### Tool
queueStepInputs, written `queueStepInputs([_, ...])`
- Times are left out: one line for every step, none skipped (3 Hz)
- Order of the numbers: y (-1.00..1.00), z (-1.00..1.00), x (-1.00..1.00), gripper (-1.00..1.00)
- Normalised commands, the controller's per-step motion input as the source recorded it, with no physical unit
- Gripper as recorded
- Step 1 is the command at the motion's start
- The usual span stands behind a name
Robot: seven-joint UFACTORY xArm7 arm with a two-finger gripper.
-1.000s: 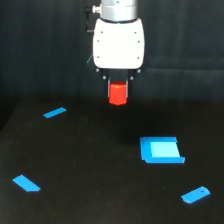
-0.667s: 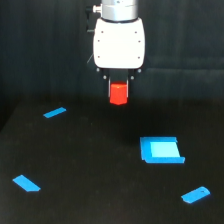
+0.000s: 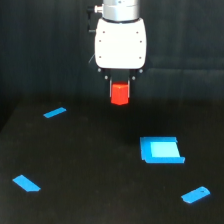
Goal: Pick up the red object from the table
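A: Position of the small bright red-orange stubby block [image 3: 119,94]?

B: Clamped in the end effector [image 3: 120,93], under the white housing of the arm. Thin dark fingers flank it on either side, closed against its flanks. Its lower half hangs free below them.

A: In contact with the wide, flat, glossy black surface [image 3: 90,170]?

B: Judged not. The block reads against the dark backdrop, above the surface's far edge, with no shadow or reflection directly beneath it. Exact clearance cannot be told from this one view.

A: So which step?

B: Pick looks essentially done; this is the carry or hold stage. Next move calls for little: keep the grip closed, and raise straight up if more clearance is wanted.

A: Anything else on the surface?

B: Blue pieces only, all well apart from the block. A larger flat light-blue rectangle edged with blue tape toward the exterior view's right; a thin flat strip [image 3: 54,112] at the left; another flat piece [image 3: 26,183] near the lower left; a rounded flat piece [image 3: 196,194] at the lower right. None are under the end effector.
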Motion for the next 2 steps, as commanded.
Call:
queueStepInputs([0.11, -0.05, 0.05, -0.95])
queueStepInputs([0.08, 0.07, -0.03, -1.00])
